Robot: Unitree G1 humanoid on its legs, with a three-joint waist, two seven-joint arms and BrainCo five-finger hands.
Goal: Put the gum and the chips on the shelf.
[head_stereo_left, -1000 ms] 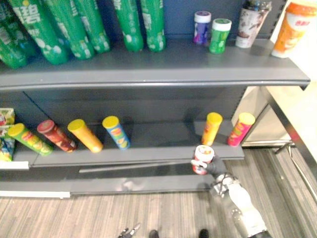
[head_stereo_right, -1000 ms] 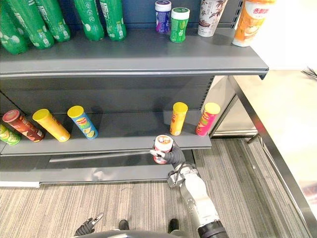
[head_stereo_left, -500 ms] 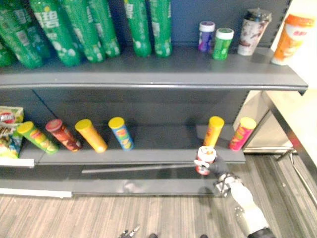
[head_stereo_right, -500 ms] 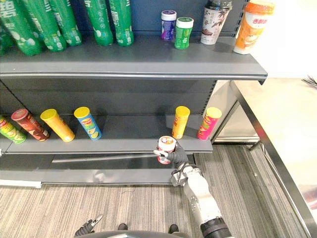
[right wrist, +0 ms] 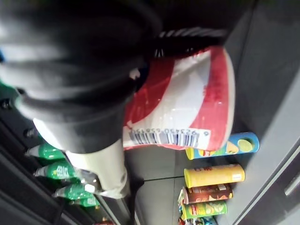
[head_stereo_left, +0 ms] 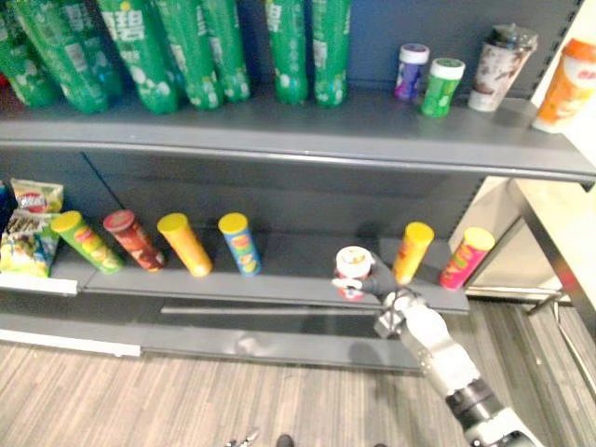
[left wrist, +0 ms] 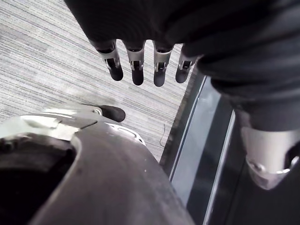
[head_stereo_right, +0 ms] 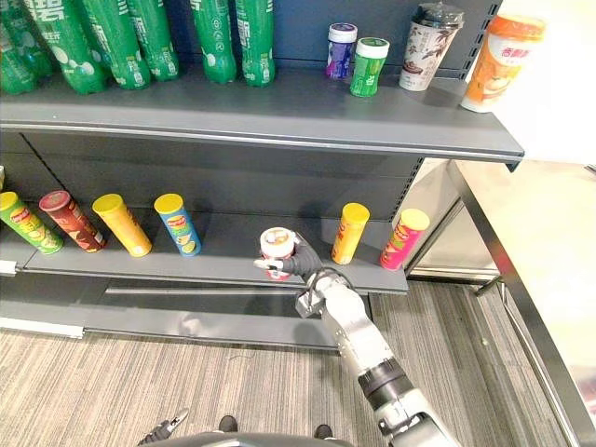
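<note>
My right hand (head_stereo_right: pixel 304 264) has its fingers wrapped round the gum bottle (head_stereo_right: pixel 277 252). The bottle is upright at the front of the lower shelf (head_stereo_right: pixel 223 264), between a blue can (head_stereo_right: pixel 177 223) and a yellow can (head_stereo_right: pixel 351 233). I can't tell whether its base touches the board. Its label is red and white, with a barcode (right wrist: pixel 168 137) along one edge. A purple gum bottle (head_stereo_right: pixel 341 51) and a green gum bottle (head_stereo_right: pixel 370 67) stand side by side on the upper shelf (head_stereo_right: pixel 279 116). My left hand (left wrist: pixel 137 65) hangs with straight fingers above the floor (left wrist: pixel 56 61).
</note>
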